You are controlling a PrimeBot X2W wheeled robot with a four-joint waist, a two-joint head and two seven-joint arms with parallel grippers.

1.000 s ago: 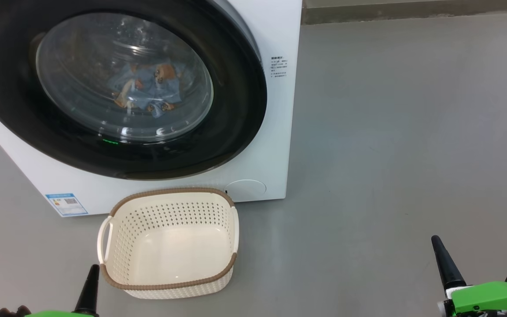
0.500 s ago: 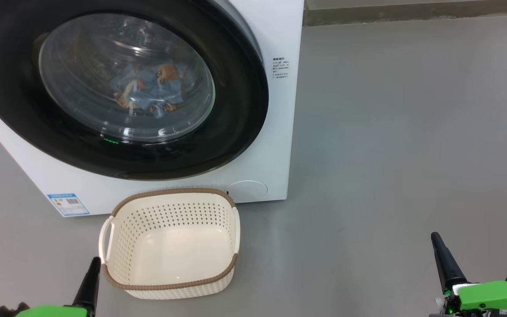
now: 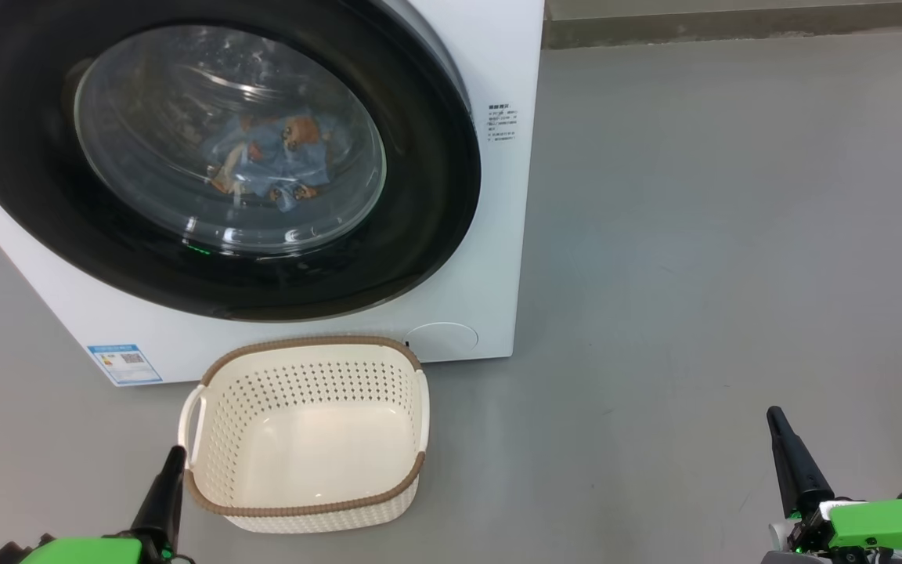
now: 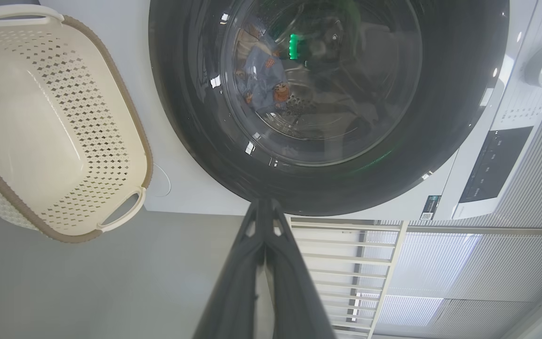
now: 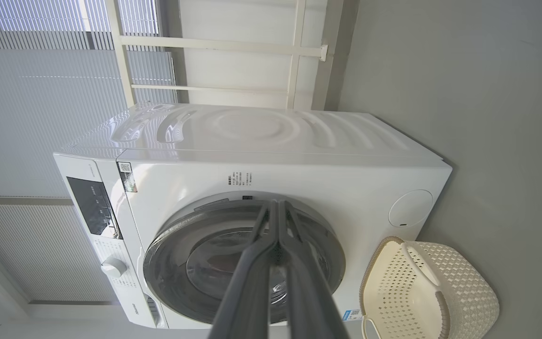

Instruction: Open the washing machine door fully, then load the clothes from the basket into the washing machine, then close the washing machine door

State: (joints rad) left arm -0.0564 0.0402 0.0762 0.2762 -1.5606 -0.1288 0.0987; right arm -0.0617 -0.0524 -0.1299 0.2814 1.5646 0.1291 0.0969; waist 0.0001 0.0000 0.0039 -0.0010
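Note:
The washing machine (image 3: 498, 235) stands ahead with its door (image 3: 420, 196) closed flat against the front. Behind the glass bowl lie the blue clothes (image 3: 279, 160) with orange animal faces, also seen in the left wrist view as clothes (image 4: 264, 84). The cream basket (image 3: 306, 435) sits on the floor before the machine with nothing in it. My left gripper (image 3: 171, 462) is shut beside the basket's near left corner. Far to the right, high over the floor, my right gripper (image 3: 776, 423) is shut too. Both hold nothing.
Grey floor (image 3: 694, 274) spreads wide to the right of the machine. A wall base (image 3: 733, 19) runs along the back. The right wrist view shows the control panel (image 5: 90, 207), a dial (image 5: 113, 267) and a white railing (image 5: 224, 44) behind the machine.
The whole head picture has slid slightly, so the camera moved. Both grippers have crept a little further up into view; door, clothes and basket stay as they were.

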